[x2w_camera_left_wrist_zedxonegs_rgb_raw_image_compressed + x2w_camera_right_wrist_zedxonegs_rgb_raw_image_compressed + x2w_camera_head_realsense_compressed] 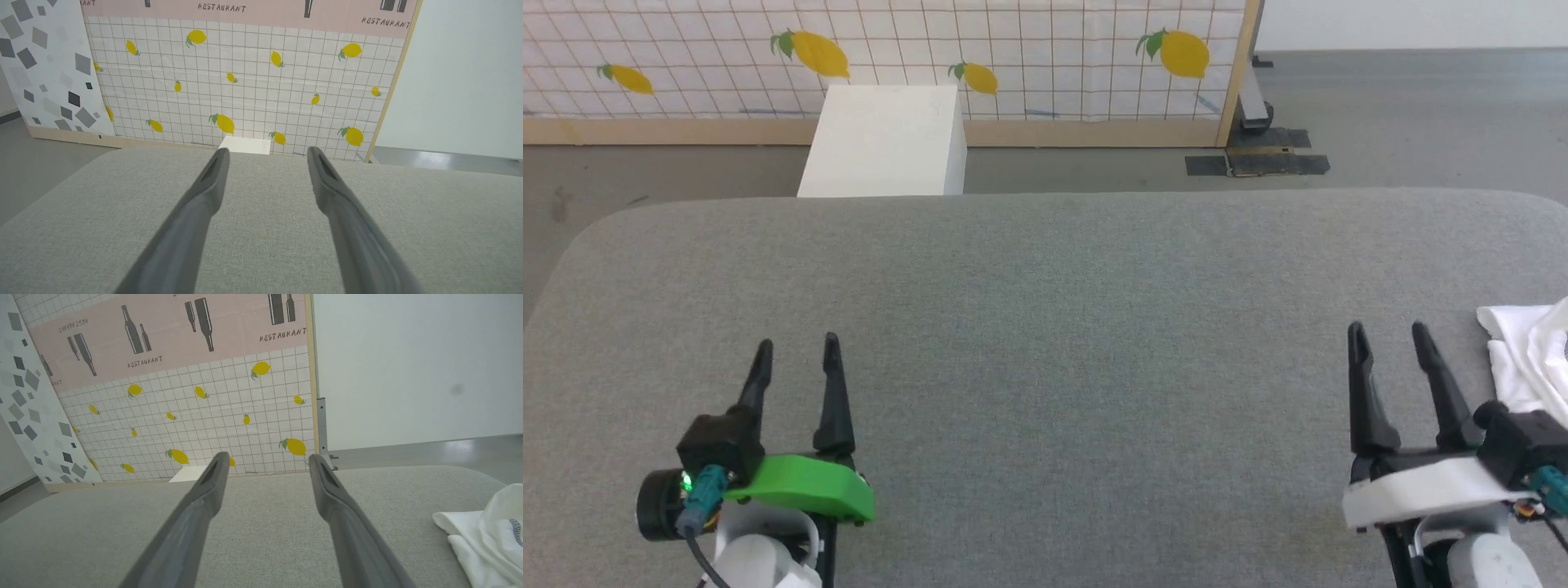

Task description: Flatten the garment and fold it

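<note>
The right gripper [1387, 328] is hovering spread wide and empty. The garment [1523, 363] is lying bunched just to its right on the grey cushion [1045, 310]. A hasty pinch risks catching several layers. The left gripper [797, 340], likewise spread and empty, is sitting well apart.

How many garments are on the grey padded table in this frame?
1. The white garment lies bunched at the table's right edge, just right of the right gripper; it runs out of frame, so more may lie beyond.
</note>
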